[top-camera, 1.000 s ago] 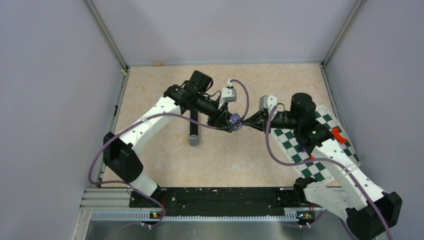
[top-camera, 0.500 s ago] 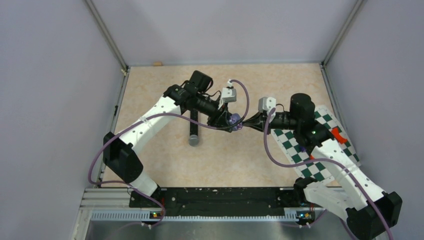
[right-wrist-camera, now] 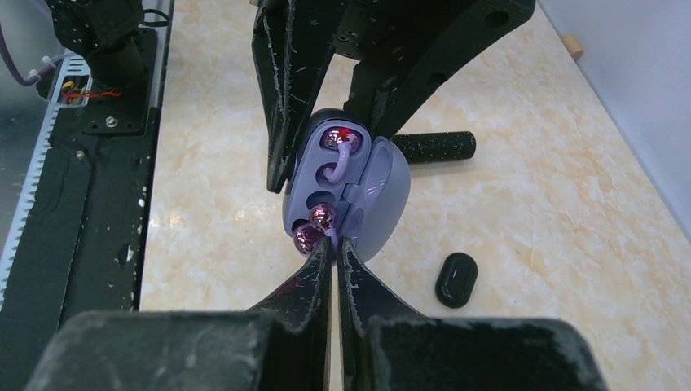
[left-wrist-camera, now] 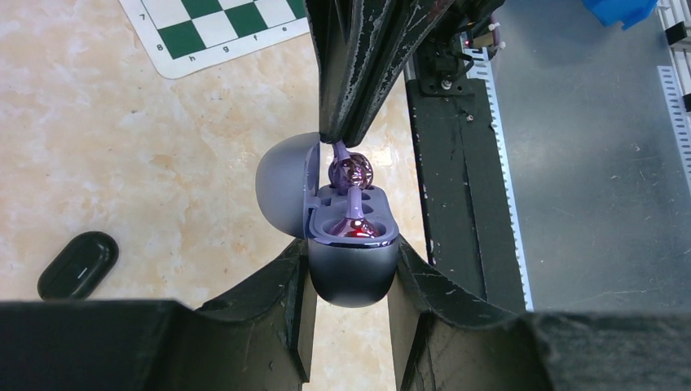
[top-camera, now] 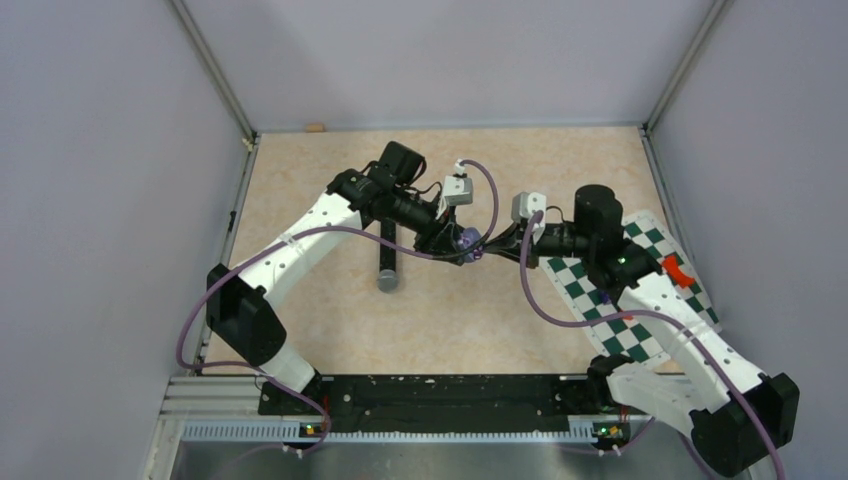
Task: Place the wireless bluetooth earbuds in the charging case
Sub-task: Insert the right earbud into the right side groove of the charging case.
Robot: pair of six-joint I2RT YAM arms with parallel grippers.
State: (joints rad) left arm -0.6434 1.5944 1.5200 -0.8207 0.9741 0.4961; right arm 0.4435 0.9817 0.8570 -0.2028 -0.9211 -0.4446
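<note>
The charging case (left-wrist-camera: 352, 281), lavender with its lid (left-wrist-camera: 281, 191) swung open, is up off the table, clamped by its rounded body between the two fingers of the left gripper (left-wrist-camera: 350, 257). One purple earbud (left-wrist-camera: 355, 230) sits in the pocket nearest that gripper, with a red glint on it (its stem lies along the case's inner tray). A second earbud (right-wrist-camera: 314, 228), glossy purple, hangs at the case's other pocket. The right gripper (right-wrist-camera: 336, 248) has its fingers pressed together on this bud's thin stem; whether the bud touches the tray cannot be told. The two arms meet above the middle of the tan marbled table (top-camera: 300, 160). On the table below lie a black microphone (top-camera: 387, 265), to the left of the case, and a small black oval piece (right-wrist-camera: 455, 279) near it. A green-and-white chessboard mat (left-wrist-camera: 220, 28) lies at the table's right side, under the right arm.
</note>
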